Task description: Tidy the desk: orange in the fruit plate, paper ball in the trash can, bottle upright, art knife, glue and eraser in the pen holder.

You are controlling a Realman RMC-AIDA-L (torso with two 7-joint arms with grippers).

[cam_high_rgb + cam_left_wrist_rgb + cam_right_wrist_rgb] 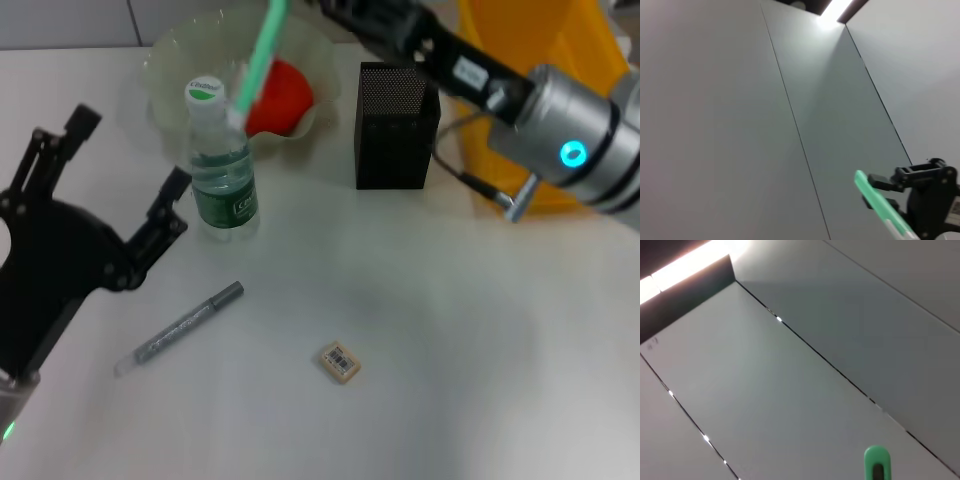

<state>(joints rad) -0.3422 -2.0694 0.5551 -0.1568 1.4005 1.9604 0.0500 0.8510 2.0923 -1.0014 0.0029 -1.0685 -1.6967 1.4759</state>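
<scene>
right gripper clamps knife, raised to clear holder rim | left gripper open, moving near bottle

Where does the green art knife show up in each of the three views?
Head view: the green art knife hangs at top centre, held by the right gripper, over the bottle and fruit plate.
Left wrist view: low at the right edge, held by the right gripper.
Right wrist view: only its green tip, at the bottom edge.
Shared landmark: the knife itself.
</scene>
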